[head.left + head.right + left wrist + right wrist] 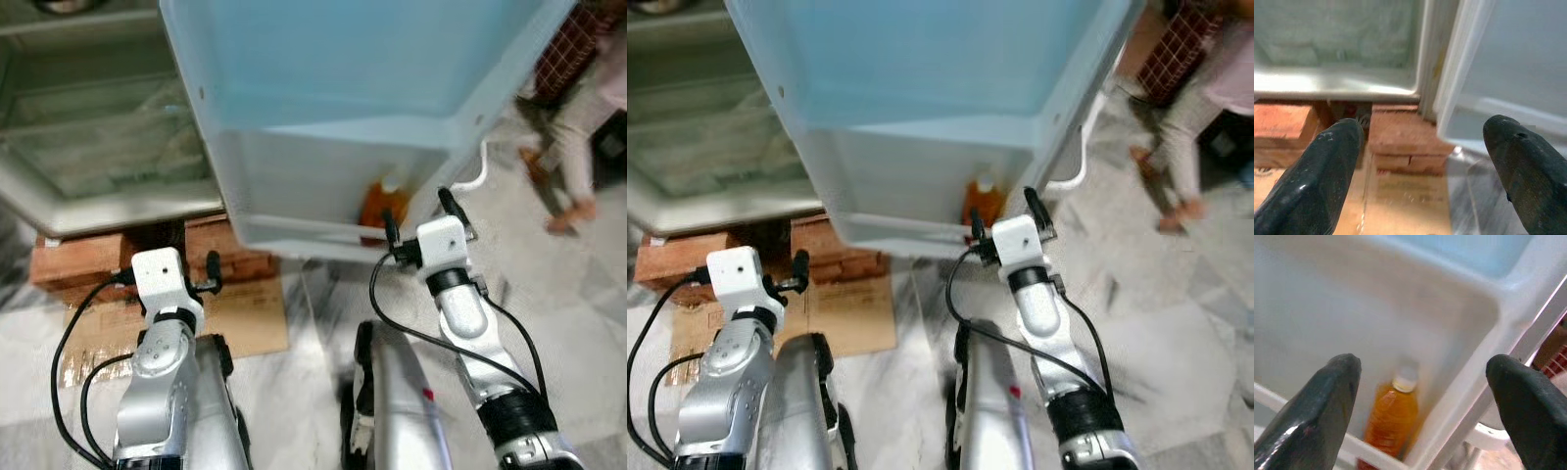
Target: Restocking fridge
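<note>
While the fridge door (323, 88) stands open, a bottle (1391, 418) sits in its bottom shelf (294, 235).
Right gripper (419, 217), jaws apart, hovers just before it; left gripper (201, 274), jaws apart, faces bricks (1400, 142) lower left.

Fridge door (323, 147) – glossy plastic; bricks (1400, 142) rough; cardboard (245, 318) matt.

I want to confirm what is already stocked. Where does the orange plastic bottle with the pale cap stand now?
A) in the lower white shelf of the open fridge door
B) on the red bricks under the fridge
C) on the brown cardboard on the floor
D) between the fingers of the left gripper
A: the orange plastic bottle with the pale cap stands upright inside the lower white door shelf, ahead of the open right gripper.
</note>
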Motion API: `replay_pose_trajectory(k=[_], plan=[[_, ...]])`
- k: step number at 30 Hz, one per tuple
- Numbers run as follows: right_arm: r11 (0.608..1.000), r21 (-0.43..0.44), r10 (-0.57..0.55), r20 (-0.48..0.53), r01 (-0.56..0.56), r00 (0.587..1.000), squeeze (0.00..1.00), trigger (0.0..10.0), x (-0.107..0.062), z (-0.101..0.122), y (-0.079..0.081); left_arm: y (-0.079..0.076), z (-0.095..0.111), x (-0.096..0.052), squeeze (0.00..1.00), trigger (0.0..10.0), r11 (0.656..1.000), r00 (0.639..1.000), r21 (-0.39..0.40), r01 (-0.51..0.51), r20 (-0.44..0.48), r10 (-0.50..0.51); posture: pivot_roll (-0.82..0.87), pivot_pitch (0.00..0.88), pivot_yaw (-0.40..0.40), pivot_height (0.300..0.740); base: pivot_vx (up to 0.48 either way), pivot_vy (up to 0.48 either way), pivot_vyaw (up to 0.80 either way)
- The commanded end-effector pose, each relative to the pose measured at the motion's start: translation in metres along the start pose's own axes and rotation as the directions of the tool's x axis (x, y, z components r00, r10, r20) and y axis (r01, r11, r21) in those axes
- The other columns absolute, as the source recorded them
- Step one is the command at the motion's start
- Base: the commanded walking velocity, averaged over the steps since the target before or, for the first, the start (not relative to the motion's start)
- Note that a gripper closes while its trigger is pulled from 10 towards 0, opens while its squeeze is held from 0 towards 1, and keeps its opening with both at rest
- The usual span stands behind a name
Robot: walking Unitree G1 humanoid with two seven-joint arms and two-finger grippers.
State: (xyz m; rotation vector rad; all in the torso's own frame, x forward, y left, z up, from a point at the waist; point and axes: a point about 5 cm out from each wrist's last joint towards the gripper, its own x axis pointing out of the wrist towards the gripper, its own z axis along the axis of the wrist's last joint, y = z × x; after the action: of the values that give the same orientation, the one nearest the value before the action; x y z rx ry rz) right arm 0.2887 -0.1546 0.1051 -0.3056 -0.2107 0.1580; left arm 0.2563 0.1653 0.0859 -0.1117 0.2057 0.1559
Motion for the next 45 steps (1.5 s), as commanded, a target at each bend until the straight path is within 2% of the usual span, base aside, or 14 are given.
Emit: replay_pose_trajectory(k=[1,3,4,6,10,11,12,17,30,45], plan=[[0.999,0.025,0.02,-0.002,-0.02,1.0,1.0,10.0,-0.002,0.003,0.003,0.001,-0.004,-0.001,0.0,10.0,1.0,1.0,0.013,-0.008,-0.005,0.008,0.02,0.031,-0.029,0.555,0.0,0.0,0.0],[0.997,0.077,0.032,-0.017,-0.031,0.999,1.0,10.0,-0.008,0.005,0.008,0.001,-0.003,0.0,0.0,10.0,1.0,1.0,0.015,-0.011,0.005,0.01,0.02,0.019,-0.033,0.555,0.0,0.0,0.0],[0.991,0.132,0.036,-0.038,-0.03,0.999,1.0,10.0,-0.011,0.007,0.011,0.0,-0.003,0.001,0.0,10.0,1.0,1.0,0.024,-0.009,0.012,0.009,0.02,0.016,-0.035,0.555,0.0,0.0,0.0],[0.98,0.197,0.024,-0.078,-0.008,0.997,1.0,10.0,-0.01,0.007,0.012,0.0,-0.004,0.003,0.0,10.0,1.0,1.0,0.019,0.005,0.02,-0.006,0.01,0.01,-0.036,0.555,0.0,0.0,0.0],[0.974,0.228,0.027,-0.099,-0.004,0.995,1.0,10.0,-0.008,0.009,0.013,-0.002,-0.004,0.005,0.0,10.0,1.0,0.999,0.01,0.021,0.026,-0.021,0.01,0.006,-0.037,0.555,0.0,0.0,0.0],[0.974,0.223,0.046,-0.087,-0.026,0.995,0.41,10.0,-0.006,0.012,0.014,-0.003,-0.003,0.006,0.0,10.0,1.0,0.999,0.007,0.03,0.03,-0.03,0.0,0.003,-0.033,0.555,0.0,0.0,0.0],[0.972,0.234,0.052,-0.077,-0.033,0.996,0.0,10.0,-0.005,0.014,0.014,-0.004,-0.003,0.006,0.0,10.0,0.999,0.999,0.004,0.037,0.033,-0.037,0.0,0.003,-0.033,0.555,0.0,0.0,0.0],[0.968,0.247,0.054,-0.051,-0.04,0.997,0.0,10.0,-0.002,0.023,0.01,-0.005,-0.003,0.006,0.0,10.0,0.999,0.998,0.008,0.046,0.041,-0.046,0.0,0.013,-0.028,0.56,0.0,0.0,-0.28],[0.967,0.256,0.025,-0.094,0.0,0.995,0.0,10.0,-0.001,0.022,0.001,-0.004,-0.007,0.001,0.0,10.0,0.998,0.998,0.013,0.054,0.029,-0.055,0.0,0.034,-0.017,0.637,0.0,0.0,0.0],[0.966,0.256,0.01,-0.091,0.013,0.996,0.0,10.0,0.004,0.024,-0.001,-0.01,-0.004,0.01,0.0,10.0,0.998,0.998,0.019,0.057,0.039,-0.058,-0.01,0.006,-0.009,0.733,0.0,0.0,0.0]])
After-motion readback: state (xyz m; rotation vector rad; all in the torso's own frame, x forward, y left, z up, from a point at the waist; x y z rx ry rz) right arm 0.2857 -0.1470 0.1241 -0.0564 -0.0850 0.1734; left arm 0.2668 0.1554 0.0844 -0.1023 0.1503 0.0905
